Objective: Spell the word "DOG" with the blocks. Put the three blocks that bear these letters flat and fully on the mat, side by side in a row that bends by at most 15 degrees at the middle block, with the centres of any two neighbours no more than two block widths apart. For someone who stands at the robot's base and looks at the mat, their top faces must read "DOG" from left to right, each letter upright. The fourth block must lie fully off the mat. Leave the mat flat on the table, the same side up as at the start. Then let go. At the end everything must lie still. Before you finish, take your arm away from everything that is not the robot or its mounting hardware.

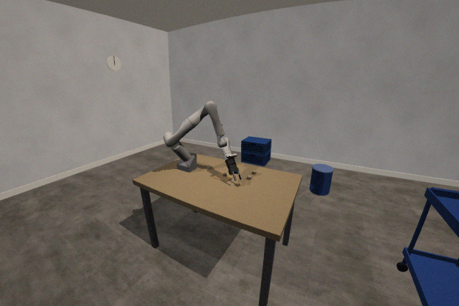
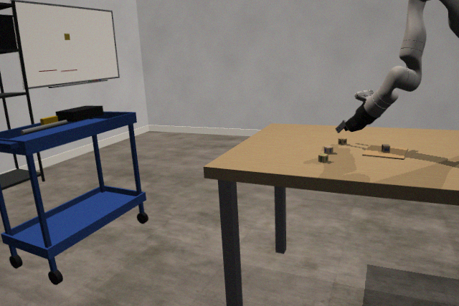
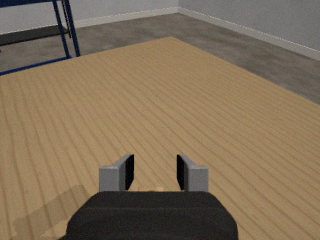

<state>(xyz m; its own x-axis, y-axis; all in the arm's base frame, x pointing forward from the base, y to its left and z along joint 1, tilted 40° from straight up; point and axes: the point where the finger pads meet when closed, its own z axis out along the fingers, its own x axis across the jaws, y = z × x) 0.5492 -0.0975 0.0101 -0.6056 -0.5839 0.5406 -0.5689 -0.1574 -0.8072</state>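
Grey jointed arm reaches out over the light wooden table point(image 2: 259, 169). Black two-finger gripper point(image 2: 341, 127) hangs tilted above the far block of a loose group, not touching it. Fingers stand fairly wide apart with only bare wood grain between them: it has hold of nothing.

Four small wooden letter cubes are visible in the exterior view. Three lie off the mat on the bare table: the block under the gripper point(image 2: 342, 141), a middle block point(image 2: 328, 149) just nearer the table edge, and a third block point(image 2: 323, 158) nearest the edge. The fourth block point(image 2: 385, 147) sits by the thin tan mat point(image 2: 384, 155), apparently on it; contact is hard to confirm. Letters are too small to read in any view.

Judgement: the wide, empty stance suits an approach or a hover between picks, the gap left broad enough to straddle a cube. Most of the spelling seems undone, with one block at most on the mat. The tilted wrist would need levelling for a square grasp.
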